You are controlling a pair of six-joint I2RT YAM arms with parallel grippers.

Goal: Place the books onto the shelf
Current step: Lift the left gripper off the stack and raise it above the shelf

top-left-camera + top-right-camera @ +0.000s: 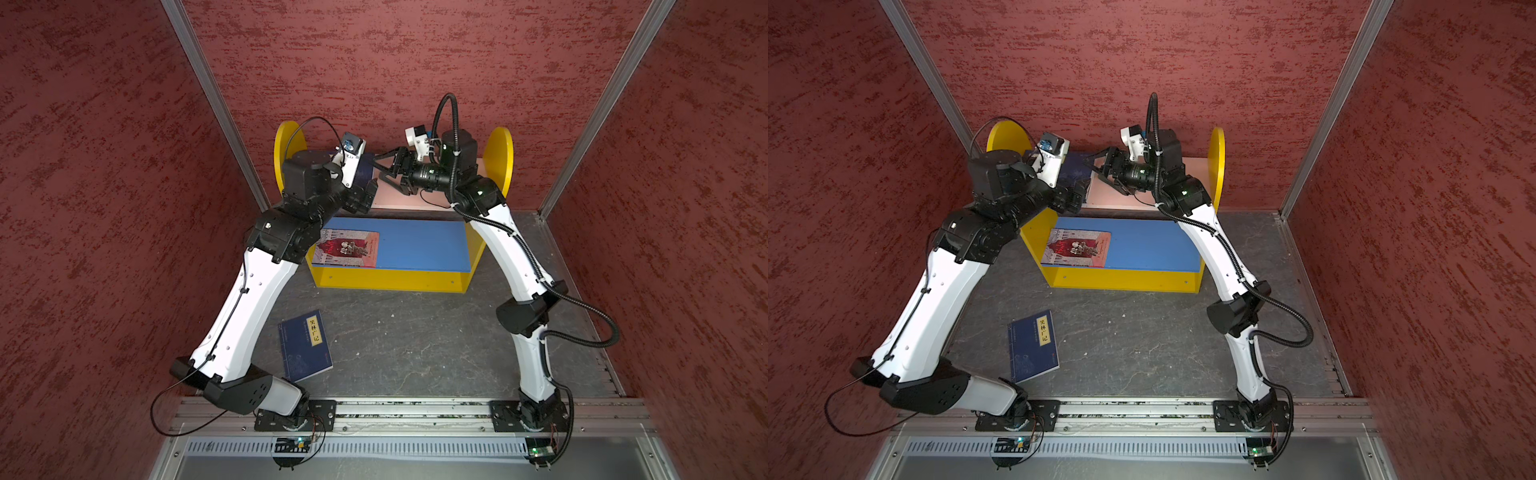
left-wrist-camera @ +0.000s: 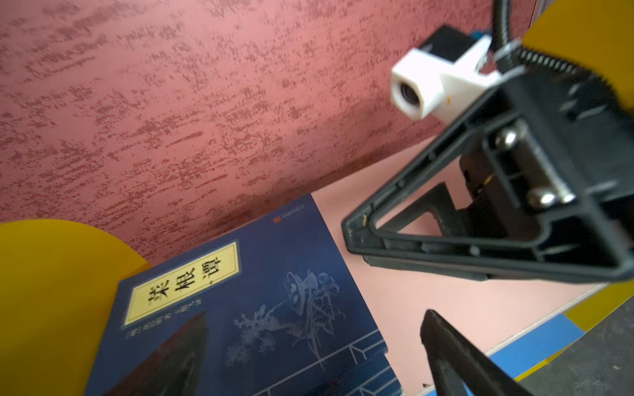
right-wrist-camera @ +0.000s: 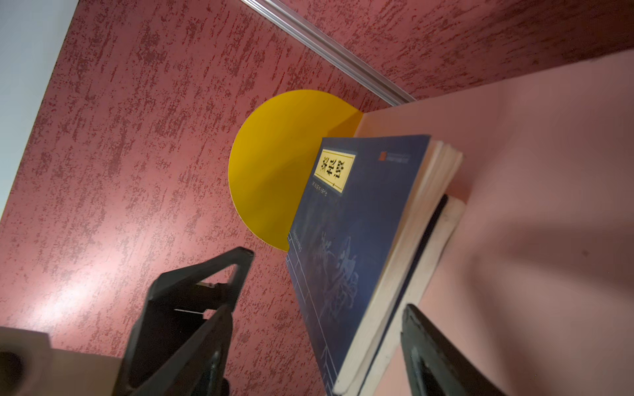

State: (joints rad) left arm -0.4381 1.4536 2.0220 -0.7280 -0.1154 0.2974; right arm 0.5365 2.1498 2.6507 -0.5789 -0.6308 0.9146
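Note:
The shelf (image 1: 415,201) stands at the back wall, with yellow side panels, a pink upper board and a blue lower board (image 1: 419,245). Navy books (image 3: 360,223) lie stacked on the upper board beside the left yellow panel (image 3: 271,171). My left gripper (image 2: 315,315) is open, one finger over the front cover (image 2: 257,308) and the other over the pink board. My right gripper (image 1: 382,168) is open and straddles the books' free edge without touching the cover. A red book (image 1: 347,248) lies flat on the blue board. Another navy book (image 1: 305,345) lies on the table.
Red textured walls (image 1: 104,208) close in the back and both sides, with aluminium posts (image 1: 216,104) at the corners. The dark grey tabletop (image 1: 415,340) spreads in front of the shelf. A metal rail (image 1: 407,411) carries both arm bases at the front edge.

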